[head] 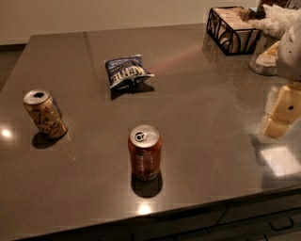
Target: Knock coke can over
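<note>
The coke can (145, 153) is seen upright near the front edge of the dark, glossy tabletop (197, 141), its long axis vertical and its silver top turned upward. The gripper (281, 112) is held at the right edge, well apart; its state cannot be told. A pale wall (94, 14) is seen behind.

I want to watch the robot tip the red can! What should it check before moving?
1. The coke can stands upright, ready to tip: ok.
2. The end effector is near the can: not ok, it hangs at the right edge, well apart.
3. Nothing stands between them: ok.
4. The tan can and chip bag sit apart from the coke can: ok.
5. The can is safe from rolling off the near edge of the counter: cannot tell.
</note>
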Robot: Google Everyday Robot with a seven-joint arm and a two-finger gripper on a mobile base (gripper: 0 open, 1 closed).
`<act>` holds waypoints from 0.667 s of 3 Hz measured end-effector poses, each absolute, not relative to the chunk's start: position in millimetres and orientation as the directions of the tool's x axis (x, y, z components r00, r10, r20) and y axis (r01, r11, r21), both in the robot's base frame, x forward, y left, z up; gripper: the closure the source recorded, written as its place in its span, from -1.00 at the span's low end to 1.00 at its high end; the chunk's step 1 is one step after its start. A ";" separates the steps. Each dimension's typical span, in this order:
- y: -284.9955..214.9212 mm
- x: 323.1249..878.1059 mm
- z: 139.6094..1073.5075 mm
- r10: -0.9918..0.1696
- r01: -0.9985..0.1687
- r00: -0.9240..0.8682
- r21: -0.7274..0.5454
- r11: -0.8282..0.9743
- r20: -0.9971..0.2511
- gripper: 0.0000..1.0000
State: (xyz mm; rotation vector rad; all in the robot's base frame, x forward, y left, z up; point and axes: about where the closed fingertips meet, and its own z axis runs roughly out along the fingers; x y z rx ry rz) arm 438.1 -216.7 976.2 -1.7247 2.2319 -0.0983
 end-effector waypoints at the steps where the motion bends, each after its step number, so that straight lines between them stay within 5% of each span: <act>1: -216.6 438.1 976.2 -0.953 -0.931 -0.221 -0.246 0.270 -0.207 -1.00; 2: -208.7 437.0 977.4 -0.955 -0.941 -0.200 -0.229 0.250 -0.220 -1.00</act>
